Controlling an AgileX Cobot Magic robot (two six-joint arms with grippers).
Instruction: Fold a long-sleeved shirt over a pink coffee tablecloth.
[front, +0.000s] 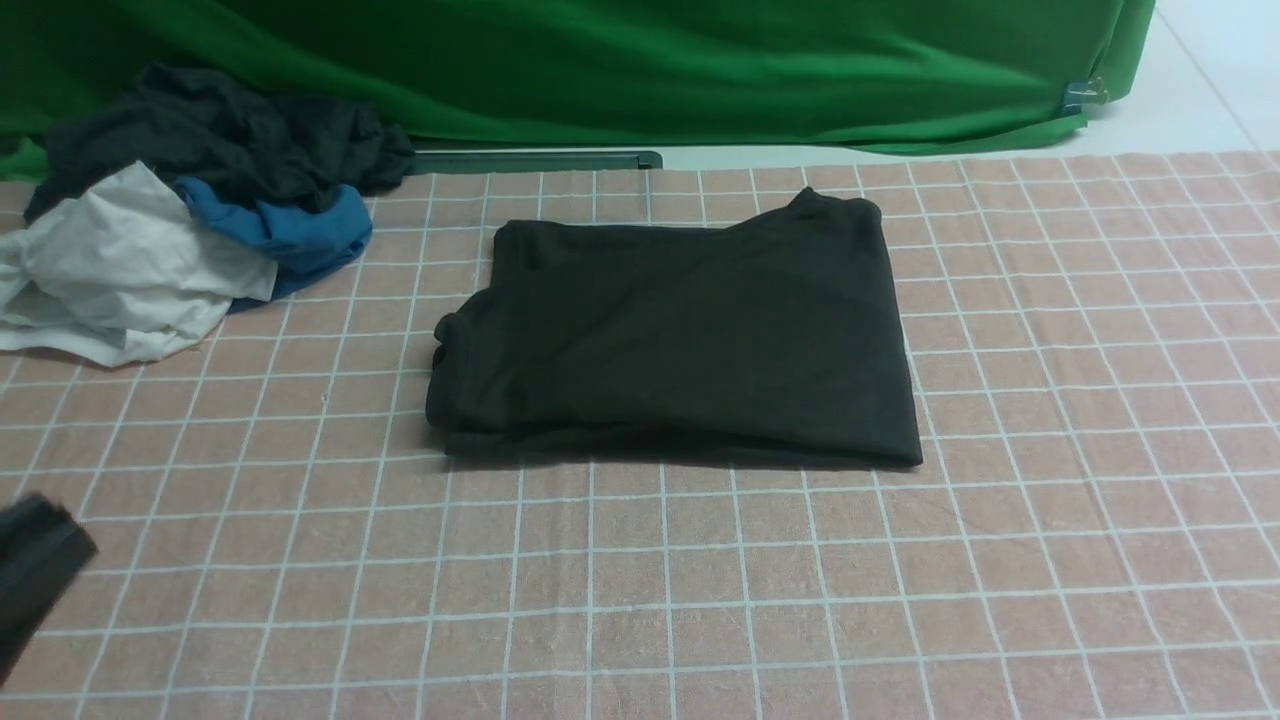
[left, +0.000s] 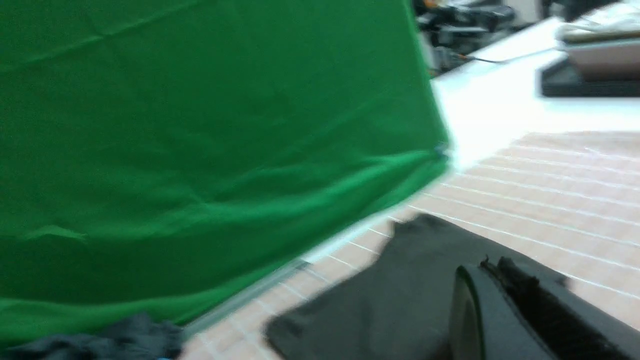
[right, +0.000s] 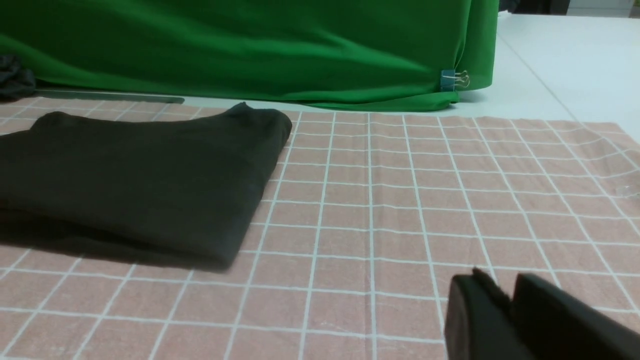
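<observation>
The long-sleeved shirt (front: 680, 340) lies folded into a flat black rectangle on the pink coffee tablecloth (front: 800, 580), toward the back of the middle. My left gripper (front: 40, 545) shows as a dark blur at the near left edge, well clear of the shirt. In the left wrist view its jaws (left: 492, 265) are pressed together with nothing in them, and the shirt (left: 380, 300) lies beyond. My right gripper (right: 505, 290) hovers over bare tablecloth (right: 400, 200) to the right of the shirt (right: 130, 180). Its fingertips stand slightly apart and hold nothing. It is outside the front view.
A heap of black, blue and white garments (front: 190, 220) sits at the back left. The green backdrop (front: 640, 70) hangs along the far edge, held by a binder clip (front: 1085, 95) at its right corner. A dark bar (front: 540, 160) lies under its hem.
</observation>
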